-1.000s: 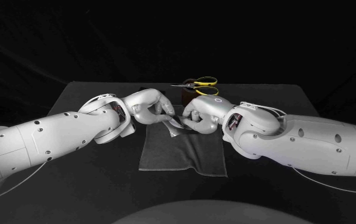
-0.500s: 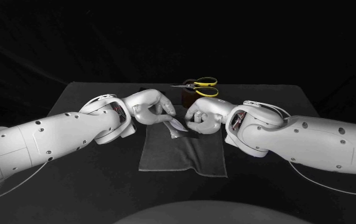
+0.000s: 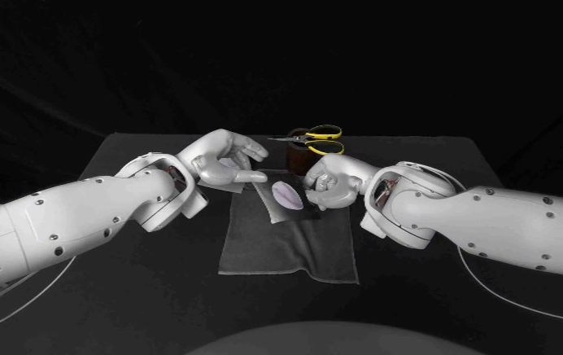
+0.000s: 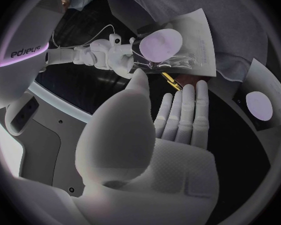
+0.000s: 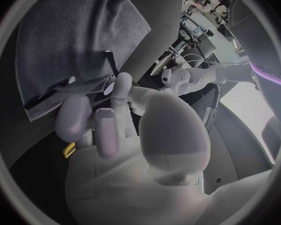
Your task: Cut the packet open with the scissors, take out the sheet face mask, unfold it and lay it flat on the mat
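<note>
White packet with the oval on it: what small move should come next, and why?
Probably the left hand should reach for the white packet. That hand is open and empty, the right hand grips the white packet over the grey cloth mat, and the scissors sit untouched beyond it.

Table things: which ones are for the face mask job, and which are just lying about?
For the job:
packet, held by the right hand
scissors
mat

Just lying about:
dark brown stand under the scissors
</note>
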Available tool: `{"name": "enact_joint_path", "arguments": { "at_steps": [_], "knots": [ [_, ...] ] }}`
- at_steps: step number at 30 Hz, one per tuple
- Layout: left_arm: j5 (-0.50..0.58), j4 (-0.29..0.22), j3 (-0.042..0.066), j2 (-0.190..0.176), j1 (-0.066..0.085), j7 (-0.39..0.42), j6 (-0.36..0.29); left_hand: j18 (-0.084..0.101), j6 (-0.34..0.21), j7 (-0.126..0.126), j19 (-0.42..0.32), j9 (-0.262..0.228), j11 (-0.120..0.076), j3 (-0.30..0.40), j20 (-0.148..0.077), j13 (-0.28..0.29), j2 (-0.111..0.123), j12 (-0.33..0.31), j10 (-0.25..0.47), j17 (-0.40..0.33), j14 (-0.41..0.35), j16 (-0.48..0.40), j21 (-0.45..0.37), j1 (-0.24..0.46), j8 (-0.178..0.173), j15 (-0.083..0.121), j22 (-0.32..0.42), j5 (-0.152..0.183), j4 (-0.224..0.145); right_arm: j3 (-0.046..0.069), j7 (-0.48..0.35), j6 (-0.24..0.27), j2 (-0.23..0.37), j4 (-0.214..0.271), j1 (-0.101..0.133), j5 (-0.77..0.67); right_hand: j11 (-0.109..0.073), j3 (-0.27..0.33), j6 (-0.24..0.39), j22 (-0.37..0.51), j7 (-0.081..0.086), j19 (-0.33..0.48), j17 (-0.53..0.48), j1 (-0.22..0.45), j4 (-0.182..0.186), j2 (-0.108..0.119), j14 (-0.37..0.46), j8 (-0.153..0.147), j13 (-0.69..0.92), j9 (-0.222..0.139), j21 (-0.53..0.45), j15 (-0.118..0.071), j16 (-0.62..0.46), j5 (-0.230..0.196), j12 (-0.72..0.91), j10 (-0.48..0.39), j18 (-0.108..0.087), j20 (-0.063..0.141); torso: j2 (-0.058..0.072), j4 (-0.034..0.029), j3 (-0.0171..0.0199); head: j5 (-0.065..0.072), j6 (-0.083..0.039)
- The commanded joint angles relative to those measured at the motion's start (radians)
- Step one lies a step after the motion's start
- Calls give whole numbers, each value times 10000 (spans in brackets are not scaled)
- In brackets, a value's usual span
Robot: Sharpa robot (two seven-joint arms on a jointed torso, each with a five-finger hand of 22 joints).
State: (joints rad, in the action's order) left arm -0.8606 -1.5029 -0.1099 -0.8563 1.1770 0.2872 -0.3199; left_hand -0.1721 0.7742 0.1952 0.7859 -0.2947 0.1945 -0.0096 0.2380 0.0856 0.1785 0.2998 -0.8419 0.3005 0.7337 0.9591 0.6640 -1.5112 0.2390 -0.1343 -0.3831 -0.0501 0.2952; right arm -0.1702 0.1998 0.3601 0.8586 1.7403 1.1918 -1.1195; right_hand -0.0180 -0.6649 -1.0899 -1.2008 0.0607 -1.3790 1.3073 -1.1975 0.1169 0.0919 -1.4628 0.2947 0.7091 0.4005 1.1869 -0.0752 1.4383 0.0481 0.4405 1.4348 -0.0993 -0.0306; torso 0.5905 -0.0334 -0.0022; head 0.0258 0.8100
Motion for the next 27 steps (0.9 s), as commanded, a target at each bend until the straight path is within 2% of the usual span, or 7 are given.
{"name": "enact_joint_path", "arguments": {
  "at_steps": [1,10,13,15,17,21,27],
  "knots": [
    [1314,-224,26,-278,50,-465,-600,-121,227,213,310,-92,-178,117,-92,81,-150,409,-48,-30,314,3,-104,-27,301,82,100,4,-9,6,323,500,216,229,19,885,-20,24,-66,-1,-29,-39,643,-13,-63,-159,-666,388,9,290,38,-70,39,4,40,80,70,12,0,1,8,54,-35],
    [946,-1171,45,-1176,123,-1563,468,-132,1125,-454,2487,-962,-1053,342,-1045,1169,-869,3120,-1393,898,3179,1727,1218,35,2464,1065,-551,8,-48,9,558,793,773,796,118,1424,-21,29,-67,-19,-28,-48,658,-7,-64,-166,-669,392,11,291,56,-71,50,4,40,84,74,14,-19,-14,-11,170,-130],
    [615,-1477,44,-1256,125,-1783,921,-122,1105,-597,2770,-981,-1196,507,-1233,1228,-1038,3232,-1464,1109,3691,1905,1586,-63,2576,1225,-776,9,-39,8,617,823,775,822,127,1554,-21,29,-67,-19,-28,-48,658,-7,-64,-166,-669,392,11,291,56,-71,50,4,40,84,74,14,-23,-38,-23,168,-138],
    [489,-1627,42,-1245,124,-1899,1112,-116,1074,-635,2984,-934,-1256,529,-1322,1261,-1041,3299,-1608,2538,4571,2546,1916,16,2543,1303,-1002,10,-40,8,659,864,728,803,130,1623,-21,29,-67,-19,-28,-48,658,-7,-64,-166,-669,392,11,291,56,-71,50,4,40,84,74,14,-30,-49,-29,164,-156],
    [412,-1724,37,-1175,123,-2050,1270,66,1137,-695,3642,-895,-1348,506,-1406,1324,-1040,3420,-1904,3843,5297,3104,2886,147,2517,1395,-2258,10,-38,7,696,933,657,761,130,1665,-21,32,-67,-13,-29,-45,661,-4,-66,-168,-669,394,12,292,49,-71,52,4,41,86,73,14,-35,-34,-34,159,-177],
    [419,-1819,-13,-873,116,-2482,1259,278,1332,-700,4284,-771,-1413,233,-1534,1412,-1121,3477,-2370,5196,6056,3566,3991,931,2374,1471,-3657,7,-17,7,728,1074,495,691,118,1731,-22,33,-68,-3,-30,-40,673,-3,-67,-172,-671,395,13,292,38,-72,59,4,41,88,70,15,-28,-32,-46,137,-216],
    [1072,-1608,-103,-196,107,-3462,748,302,1129,-581,4272,-642,-1325,-406,-1513,1516,-1331,3443,-2529,5311,6171,3432,4222,2233,2090,1430,-3898,16,-7,5,676,1123,152,609,101,1812,-23,34,-68,17,-31,-30,667,-1,-71,-177,-670,398,14,293,17,-72,55,4,41,91,65,16,-27,-21,-37,51,-236]
  ]
}}
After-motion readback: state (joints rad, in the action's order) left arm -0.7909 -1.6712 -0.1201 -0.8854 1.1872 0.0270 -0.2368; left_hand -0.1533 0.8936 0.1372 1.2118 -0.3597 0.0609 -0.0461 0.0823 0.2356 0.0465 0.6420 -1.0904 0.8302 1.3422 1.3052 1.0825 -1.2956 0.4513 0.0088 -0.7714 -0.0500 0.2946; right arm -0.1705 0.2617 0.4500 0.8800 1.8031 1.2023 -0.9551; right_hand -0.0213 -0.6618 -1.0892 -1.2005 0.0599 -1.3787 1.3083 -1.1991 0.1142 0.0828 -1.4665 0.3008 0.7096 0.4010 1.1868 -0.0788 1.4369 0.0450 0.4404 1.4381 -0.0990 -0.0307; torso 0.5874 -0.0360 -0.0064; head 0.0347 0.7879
